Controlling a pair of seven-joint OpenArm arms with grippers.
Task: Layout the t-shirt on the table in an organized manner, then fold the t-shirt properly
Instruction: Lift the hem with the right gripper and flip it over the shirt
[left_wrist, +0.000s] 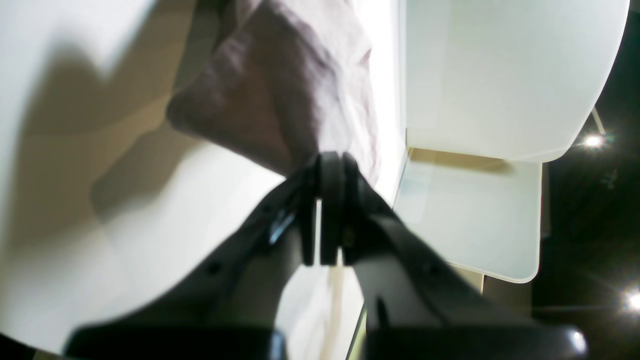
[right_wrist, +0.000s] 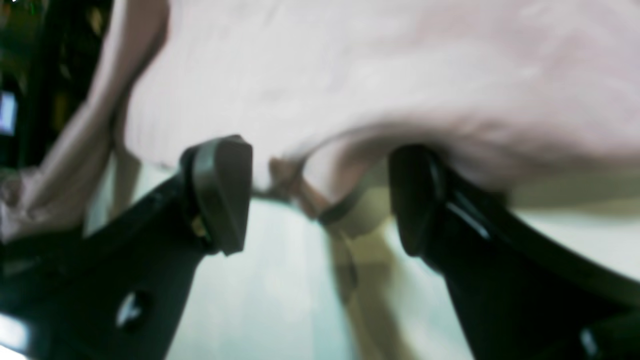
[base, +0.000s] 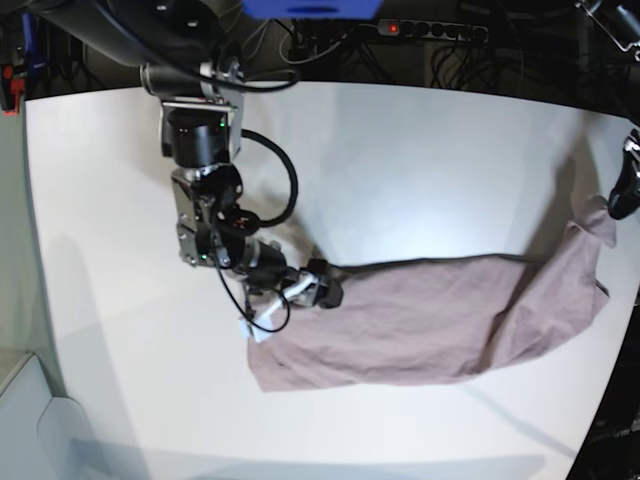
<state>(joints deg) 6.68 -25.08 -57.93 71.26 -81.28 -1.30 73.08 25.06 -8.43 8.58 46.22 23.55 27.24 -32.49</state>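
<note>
Tabletop (base: 400, 150): large, matte white, rounded edge; carries the whole scene in the base view

Right arm: black, jointed, with a looping cable; enters from the upper left of the base view and reaches down toward the middle of the tabletop

Right gripper (base: 325, 292): at the left end of the cloth. In the right wrist view the gripper (right_wrist: 320, 200) has its two dark fingers (right_wrist: 222, 192) standing wide apart, nothing clamped between them; a fold of cloth edge hangs in the gap, and whether it touches either finger cannot be told through the blur

T-shirt (base: 440, 320): dusty mauve, plain, no print. Lies spread in a long wrinkled band from the centre of the tabletop to its right side, low in the base view. Left end by the right gripper; right end drawn up into a peak near the tabletop's right edge. In the right wrist view the t-shirt (right_wrist: 375, 75) fills the upper frame, pale and blurred. In the left wrist view the t-shirt (left_wrist: 280, 95) stretches away from the gripper over the white surface

Left gripper (base: 622, 195): dark, at the far right edge of the base view, at the raised end of the cloth. In the left wrist view the left gripper (left_wrist: 330, 172) has its fingers pressed together, pinching a corner of the t-shirt
</note>
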